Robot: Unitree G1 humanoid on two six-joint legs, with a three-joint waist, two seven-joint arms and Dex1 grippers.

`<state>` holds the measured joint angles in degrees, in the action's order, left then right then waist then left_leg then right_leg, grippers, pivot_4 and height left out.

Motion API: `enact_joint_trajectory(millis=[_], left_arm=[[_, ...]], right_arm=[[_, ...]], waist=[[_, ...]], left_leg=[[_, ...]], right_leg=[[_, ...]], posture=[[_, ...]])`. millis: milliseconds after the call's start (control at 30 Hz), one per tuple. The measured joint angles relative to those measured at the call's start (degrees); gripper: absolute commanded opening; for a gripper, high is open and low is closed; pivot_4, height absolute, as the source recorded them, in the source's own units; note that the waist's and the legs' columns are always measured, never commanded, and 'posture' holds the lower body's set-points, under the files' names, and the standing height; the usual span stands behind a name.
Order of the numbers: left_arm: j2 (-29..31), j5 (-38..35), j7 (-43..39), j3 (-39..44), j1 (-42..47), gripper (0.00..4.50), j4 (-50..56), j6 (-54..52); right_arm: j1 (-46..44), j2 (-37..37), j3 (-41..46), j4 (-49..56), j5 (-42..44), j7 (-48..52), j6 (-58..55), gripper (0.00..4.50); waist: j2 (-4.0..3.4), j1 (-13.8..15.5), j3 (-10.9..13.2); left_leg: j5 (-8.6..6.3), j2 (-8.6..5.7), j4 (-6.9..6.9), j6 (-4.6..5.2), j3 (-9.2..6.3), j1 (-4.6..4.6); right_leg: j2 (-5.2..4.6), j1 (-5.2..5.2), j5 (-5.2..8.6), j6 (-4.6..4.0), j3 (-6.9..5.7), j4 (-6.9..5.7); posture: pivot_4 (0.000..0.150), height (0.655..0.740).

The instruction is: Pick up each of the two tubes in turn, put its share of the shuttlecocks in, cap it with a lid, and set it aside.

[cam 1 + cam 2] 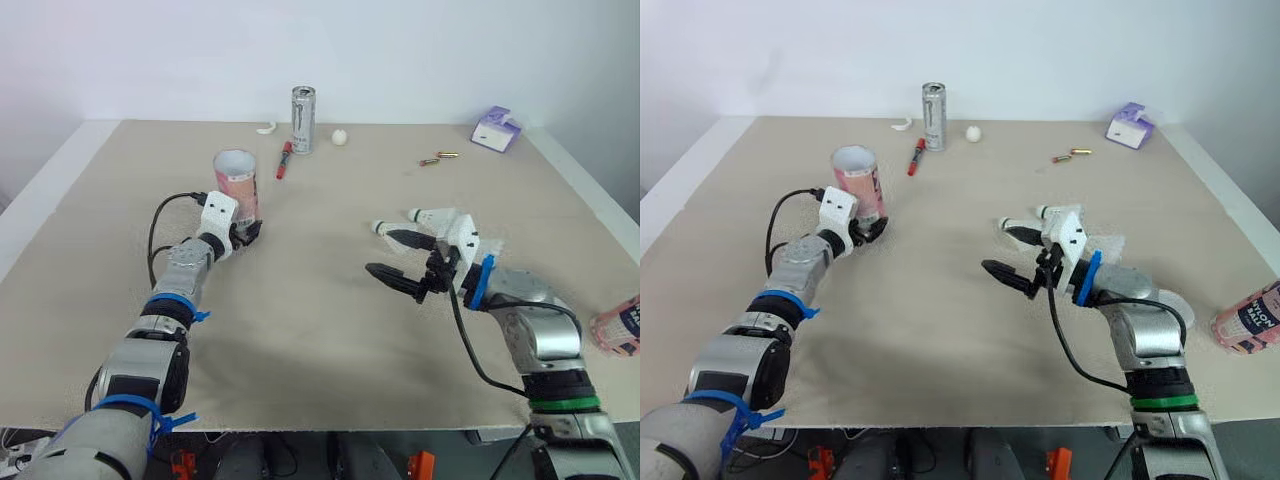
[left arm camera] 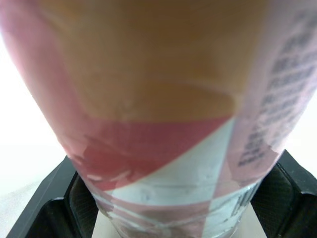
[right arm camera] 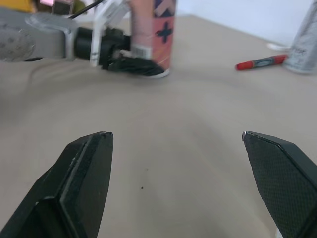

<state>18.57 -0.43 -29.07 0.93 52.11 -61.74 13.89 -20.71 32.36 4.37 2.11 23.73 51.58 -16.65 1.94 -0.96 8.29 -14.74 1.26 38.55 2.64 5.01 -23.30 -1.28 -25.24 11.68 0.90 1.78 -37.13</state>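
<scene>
A pink and white tube [image 1: 237, 182] stands upright, open end up, on the left half of the table. My left gripper [image 1: 246, 232] is part open around its base, and the tube's wall [image 2: 158, 99] sits between the two black fingers [image 2: 47, 208]. My right gripper [image 1: 381, 252] hovers low over the table's middle right, open, with nothing between its fingers. Two white shuttlecocks [image 1: 428, 215] lie just behind it. A second pink tube [image 1: 620, 325] lies on its side at the table's right edge. The right wrist view looks across at the standing tube [image 3: 154, 34] and the left gripper.
At the back of the table stand a silver can [image 1: 303, 118], a red marker [image 1: 284, 160], a small white ball [image 1: 340, 137] and a curved white piece [image 1: 265, 128]. Two batteries [image 1: 438, 158] and a purple box [image 1: 497, 128] lie back right.
</scene>
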Motion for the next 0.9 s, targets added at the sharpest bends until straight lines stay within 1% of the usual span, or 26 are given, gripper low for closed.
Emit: enact_joint_trajectory(millis=[100, 167, 267, 367, 467, 533, 733, 833, 900], left_arm=[[1.2, 1.1, -5.5, -2.5, -0.3, 3.79, 3.0, 0.8], [3.0, 2.7, -12.7, -6.2, -1.2, 3.79, 8.1, 1.3], [4.2, 3.7, -20.8, -10.3, -1.8, 3.79, 14.4, 0.3], [4.9, 4.1, -29.1, -14.7, -2.1, 3.79, 21.7, -3.7], [5.7, 4.1, -38.1, -18.8, -2.0, 3.79, 29.3, -11.2], [5.8, 3.9, -41.9, -20.3, -1.9, 3.79, 32.8, -15.5], [9.6, 3.2, -51.0, -23.1, -1.0, 3.79, 41.7, -29.7], [9.3, 3.0, -50.9, -23.6, -1.1, 3.79, 44.7, -35.1], [8.3, 3.2, -48.0, -23.6, -1.1, 3.79, 45.1, -36.5]], right_arm=[[3.2, -0.4, 2.7, 5.3, 1.5, -5.0, -4.0, 4.5], [7.3, -1.0, 4.5, 10.9, 2.2, -9.5, -7.4, 4.5], [9.9, -1.8, 4.6, 14.0, 1.9, -14.4, -11.2, 4.5], [9.2, -4.1, 4.7, 15.6, 1.9, -19.8, -15.5, 4.5], [5.4, -6.8, 3.7, 14.9, 1.7, -24.0, -19.2, 4.5], [2.8, -8.0, 2.9, 13.4, 1.3, -25.7, -19.9, 4.5], [-0.8, -9.8, 4.2, 5.3, 0.7, -30.1, -21.7, 4.5], [-2.4, -10.2, 5.2, 2.1, 0.8, -30.8, -22.3, 4.5], [-2.9, -10.2, 5.2, 1.6, 0.8, -30.6, -22.3, 4.5]], waist=[[0.0, 0.1, 0.0], [0.0, 0.1, 0.0], [0.0, 0.0, 0.0], [0.0, -0.3, 0.0], [-0.01, -0.4, 0.0], [-0.01, -0.4, 0.0], [-0.02, -0.4, 0.0], [-0.03, -0.4, 0.0], [-0.03, -0.4, 0.0]], left_leg=[[0.01, -0.02, 0.01, -0.02, -0.02, -0.03], [0.0, -0.04, 0.01, -0.03, -0.04, -0.04], [0.0, -0.04, 0.03, -0.03, 0.03, -0.04], [0.03, 0.0, 0.09, 0.0, 0.07, 0.0], [0.1, 0.05, 0.1, 0.09, 0.06, 0.03], [0.15, 0.09, 0.1, 0.16, -0.03, 0.02], [0.12, 0.18, 0.07, 0.19, -0.01, -0.01], [0.1, 0.15, 0.07, 0.22, 0.04, -0.04], [0.08, 0.14, 0.07, 0.24, 0.04, -0.03]], right_leg=[[-0.04, 0.0, 0.0, 0.0, -0.02, 0.0], [-0.03, 0.0, 0.01, 0.01, -0.02, 0.0], [-0.03, -0.01, 0.03, 0.02, 0.02, 0.01], [0.07, 0.0, 0.03, 0.02, 0.11, 0.0], [0.28, -0.01, 0.02, 0.04, 0.29, -0.05], [0.45, 0.0, 0.03, 0.11, 0.43, -0.07], [0.58, -0.05, 0.08, 0.06, 0.53, -0.08], [0.54, -0.08, 0.1, 0.1, 0.59, -0.08], [0.51, -0.08, 0.1, 0.12, 0.61, -0.08]], posture=[[0.15, 0.74], [0.15, 0.74], [0.15, 0.74], [0.15, 0.74], [0.15, 0.74], [0.15, 0.74], [0.15, 0.74], [0.15, 0.74], [0.15, 0.74]])
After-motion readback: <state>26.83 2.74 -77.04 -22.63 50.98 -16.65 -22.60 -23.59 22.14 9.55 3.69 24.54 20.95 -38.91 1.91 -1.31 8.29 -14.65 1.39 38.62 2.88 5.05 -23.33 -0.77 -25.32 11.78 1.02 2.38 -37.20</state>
